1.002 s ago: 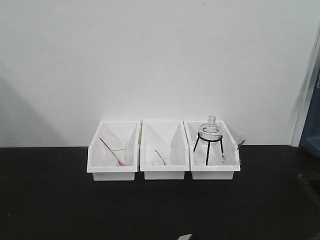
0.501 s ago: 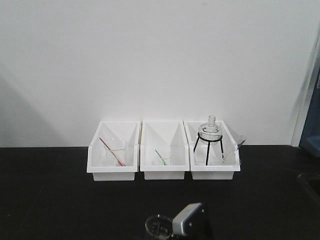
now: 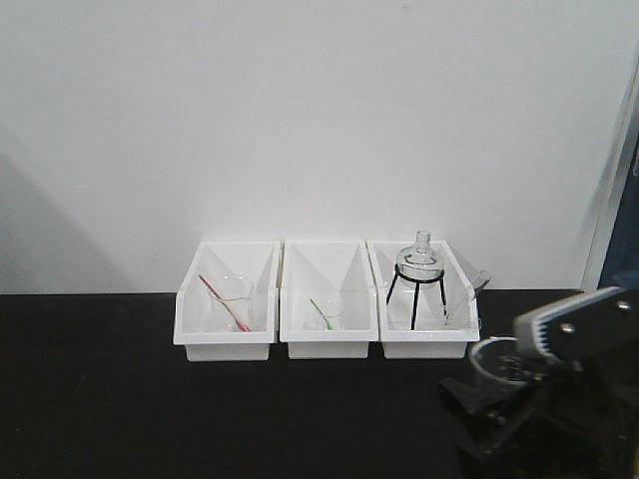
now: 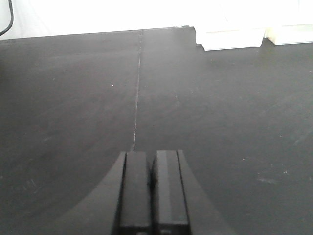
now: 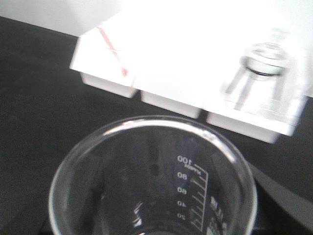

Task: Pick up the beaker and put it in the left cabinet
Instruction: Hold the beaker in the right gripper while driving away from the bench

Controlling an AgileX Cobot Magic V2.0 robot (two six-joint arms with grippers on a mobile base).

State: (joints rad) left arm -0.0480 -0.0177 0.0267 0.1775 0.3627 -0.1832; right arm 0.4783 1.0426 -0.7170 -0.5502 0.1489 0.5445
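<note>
beaker (image 3: 496, 364): clear glass, upright, clear of the black table (image 3: 120, 399), near the right-hand white bin (image 3: 424, 344)
right gripper (image 3: 504, 394): judged clamped on beaker; finger contact hidden
left gripper (image 4: 152, 191): jaws together, empty
handling: light, rigid, slick, breakable; hold the wall mid-height, moderate squeeze
left cabinet: not in view

A clear graduated beaker (image 5: 151, 188) fills the foreground, mouth up. Behind it three white bins (image 5: 171, 100) line the black desk (image 5: 34, 93), one holding a red rod (image 5: 111, 51), another a blurred flask (image 5: 266, 61).
</note>
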